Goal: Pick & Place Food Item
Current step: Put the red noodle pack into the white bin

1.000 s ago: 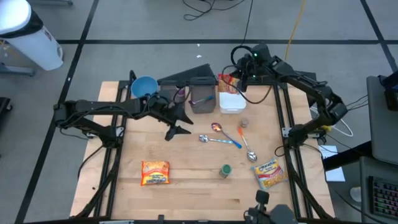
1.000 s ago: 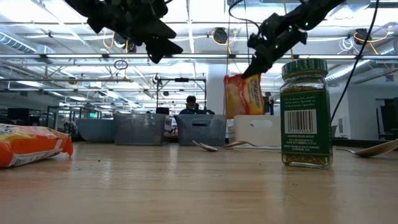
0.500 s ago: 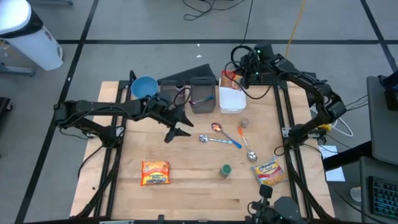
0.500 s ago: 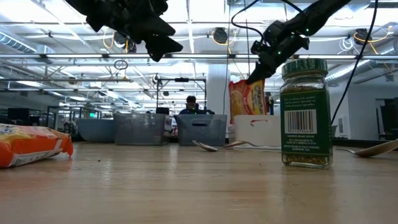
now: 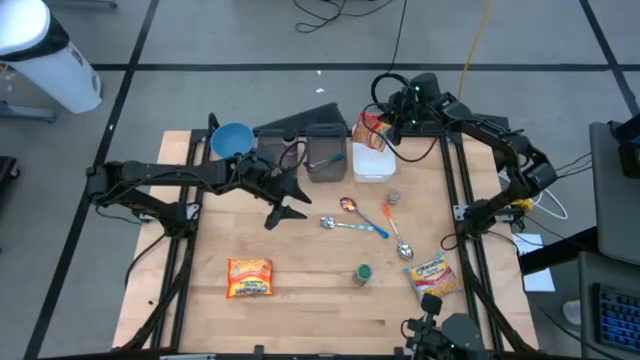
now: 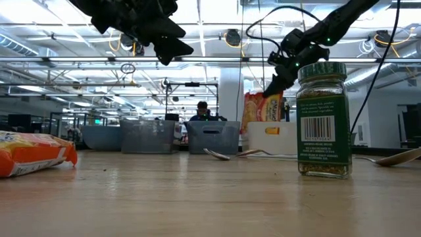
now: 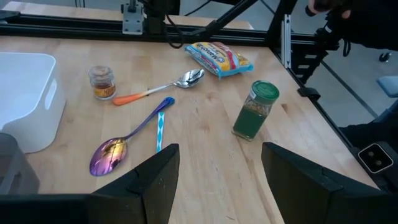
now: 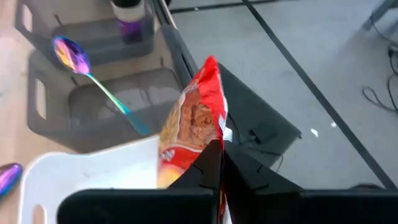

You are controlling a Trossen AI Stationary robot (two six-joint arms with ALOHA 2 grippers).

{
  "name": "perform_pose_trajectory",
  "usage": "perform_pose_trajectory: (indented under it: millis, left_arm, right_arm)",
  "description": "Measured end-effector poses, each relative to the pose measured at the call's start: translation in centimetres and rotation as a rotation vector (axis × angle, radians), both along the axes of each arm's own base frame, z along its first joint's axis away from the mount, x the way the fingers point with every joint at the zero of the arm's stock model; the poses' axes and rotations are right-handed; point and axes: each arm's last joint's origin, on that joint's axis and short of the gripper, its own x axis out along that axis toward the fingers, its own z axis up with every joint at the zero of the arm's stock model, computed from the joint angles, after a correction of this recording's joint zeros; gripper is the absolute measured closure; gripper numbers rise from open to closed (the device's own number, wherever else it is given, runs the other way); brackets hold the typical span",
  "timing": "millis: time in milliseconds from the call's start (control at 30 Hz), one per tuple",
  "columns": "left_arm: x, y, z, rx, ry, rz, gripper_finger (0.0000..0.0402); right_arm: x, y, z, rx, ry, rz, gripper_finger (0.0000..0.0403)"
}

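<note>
My right gripper (image 5: 388, 124) is shut on a red and yellow food packet (image 5: 370, 131) at the far side of the white bin (image 5: 372, 163); the packet also shows in the low view (image 6: 262, 107) and the right wrist view (image 8: 193, 124). Its lower end dips behind the bin's wall (image 6: 276, 139). My left gripper (image 5: 291, 198) is open and empty above the table's middle left, its fingers (image 7: 158, 180) spread. A second packet (image 5: 249, 277) lies near the front left, a third (image 5: 433, 277) at the front right. My right gripper pinches the packet's top edge (image 8: 214, 138) between its two fingers, coming slanting down from the table's far right. The packet hangs upright below the fingers, its lower part (image 6: 258, 122) down inside the white bin; whether it rests on the bin's floor I cannot tell.
Two grey bins (image 5: 325, 158) and a blue bowl (image 5: 232, 140) stand at the back. Three spoons (image 5: 345, 224) (image 5: 393, 235), a small spice jar (image 5: 392, 199) and a green-lidded jar (image 5: 362, 273) lie on the table's middle right.
My right gripper has moved toward the table's right, over the white bin, and down with the packet. The packet, before hanging clear above the bin's far left corner, now hangs lower with its bottom behind the bin's wall.
</note>
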Motion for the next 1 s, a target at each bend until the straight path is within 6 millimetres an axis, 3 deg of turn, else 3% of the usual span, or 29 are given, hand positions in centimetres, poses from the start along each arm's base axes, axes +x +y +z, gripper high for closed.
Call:
perform_pose_trajectory:
  millis: [467,1000]
  left_arm:
    - [0.2,0.0,0.3,0.011,-0.036,0.005,0.0163]
    - [0.2,0.1,0.3,0.012,-0.041,0.005,0.0163]
  right_arm:
    - [-1.2,-0.7,-0.4,-0.008,0.015,-0.031,0.0403]
    - [-0.6,-2.0,-2.5,0.003,0.037,-0.017,0.0403]
